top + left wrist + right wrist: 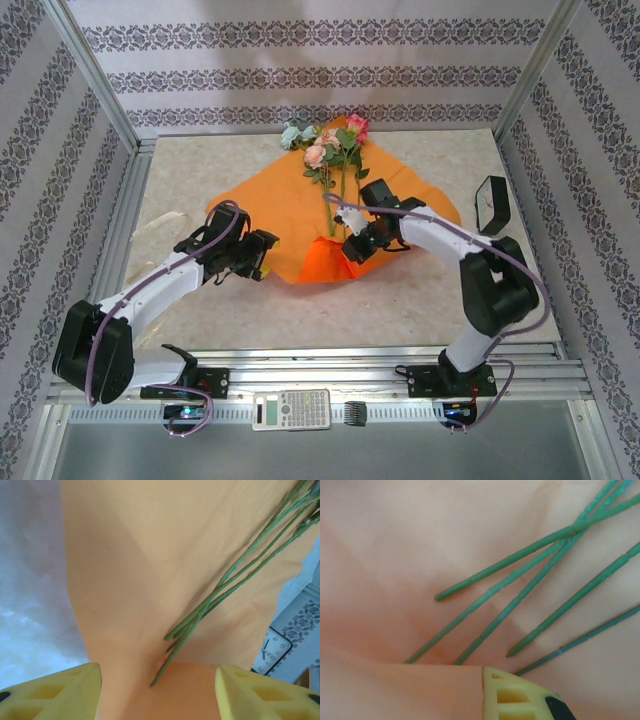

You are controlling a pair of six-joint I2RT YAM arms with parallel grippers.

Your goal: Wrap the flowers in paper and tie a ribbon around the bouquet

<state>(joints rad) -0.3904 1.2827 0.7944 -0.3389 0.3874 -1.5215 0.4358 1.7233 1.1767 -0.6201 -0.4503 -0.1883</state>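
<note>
The orange paper [270, 215] lies spread on the table, its front corner [325, 262] folded up over the stem ends. The flowers [335, 150] rest along its middle, blooms at the far end, green stems [235, 575] [520, 595] running toward me. My right gripper [352, 248] [485, 680] is shut on the folded paper flap, one yellow finger [517, 695] showing beside it. My left gripper [265, 253] [157, 680] stands open at the sheet's front-left edge, paper lying between its yellow fingers [60, 692] without being pinched. The beige ribbon [160, 222] lies left of the sheet.
A small black clock [492, 205] [270, 652] stands right of the paper. A calculator [291, 408] rests on the front rail between the arm bases. Patterned walls and metal frame posts enclose the table on three sides.
</note>
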